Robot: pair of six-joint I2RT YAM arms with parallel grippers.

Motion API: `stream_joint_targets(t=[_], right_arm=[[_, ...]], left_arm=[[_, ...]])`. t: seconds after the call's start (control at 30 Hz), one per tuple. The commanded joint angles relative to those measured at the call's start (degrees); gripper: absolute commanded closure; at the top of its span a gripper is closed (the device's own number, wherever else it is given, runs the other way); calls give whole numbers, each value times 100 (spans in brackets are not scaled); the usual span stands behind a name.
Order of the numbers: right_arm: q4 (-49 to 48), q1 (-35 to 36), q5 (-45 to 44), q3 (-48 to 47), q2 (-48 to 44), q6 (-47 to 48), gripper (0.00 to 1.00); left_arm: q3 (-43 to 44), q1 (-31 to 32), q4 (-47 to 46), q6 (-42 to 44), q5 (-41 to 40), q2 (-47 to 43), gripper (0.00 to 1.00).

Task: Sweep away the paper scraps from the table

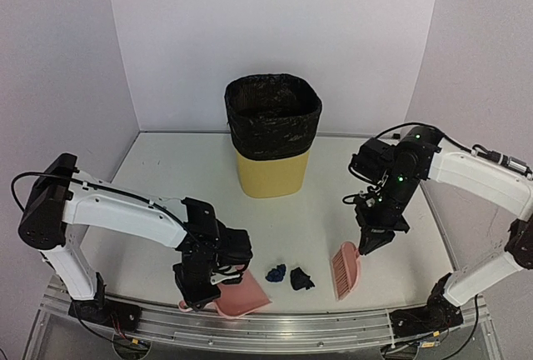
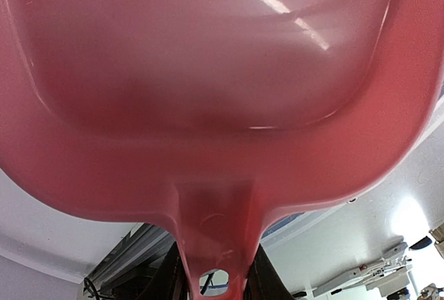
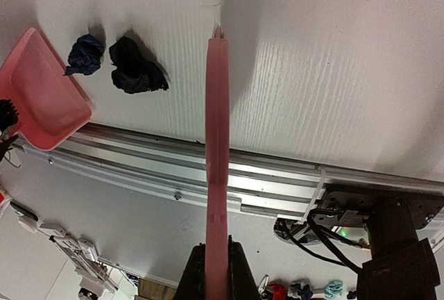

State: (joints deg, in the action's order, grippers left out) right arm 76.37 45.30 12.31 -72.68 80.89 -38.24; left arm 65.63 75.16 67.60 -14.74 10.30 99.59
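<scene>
The dark fingers (image 2: 175,282) of the left gripper (image 2: 216,282) are closed on the narrow handle of a pink dustpan (image 2: 208,71), which is seen pressed between them in the left wrist view. The inside of the pan fills almost this whole view. From above, the dustpan is seen low at the near edge of the table (image 1: 166,177), just beside the metal rail (image 1: 291,322), with its wide mouth turned to the right.

The fingers (image 3: 195,272) of the right gripper (image 3: 216,273) are closed on the handle of a pink brush (image 3: 217,140), which is held edge-on in the right wrist view. Its far end reaches down to the tabletop. Whether it touches the surface cannot be told.

Two paper scraps are seen on the table, between the dustpan and the brush. A navy scrap (image 1: 276,272) lies just beside the mouth of the dustpan, with a small gap. A black scrap (image 1: 301,278) lies just to its right, close to it but apart. The brush stands to the right of the black scrap, near but not touching it.

Further back, in the middle of the table, a yellow bin (image 1: 273,135) with a black bag is placed upright, well apart from the scraps.
</scene>
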Motion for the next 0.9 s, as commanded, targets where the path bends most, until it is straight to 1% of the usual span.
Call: stream_joint_targets(t=[0.0, 0.23, 0.4, 0.57, 0.87], right_arm=[[25, -9, 63, -202, 436, 288, 100], [-714, -2, 515, -293, 1012, 435, 100], [-1167, 32, 839, -515, 1260, 460, 100], [-1430, 90, 1156, -800, 1658, 537, 100], [-1676, 194, 1497, -1403, 2278, 751, 100]], left_arm=[[218, 40, 165, -3, -233, 276, 100], [232, 50, 157, -95, -381, 376, 100], [408, 46, 81, -128, -442, 391, 100], [576, 45, 127, -63, -454, 534, 100], [615, 46, 85, -40, -436, 751, 100]])
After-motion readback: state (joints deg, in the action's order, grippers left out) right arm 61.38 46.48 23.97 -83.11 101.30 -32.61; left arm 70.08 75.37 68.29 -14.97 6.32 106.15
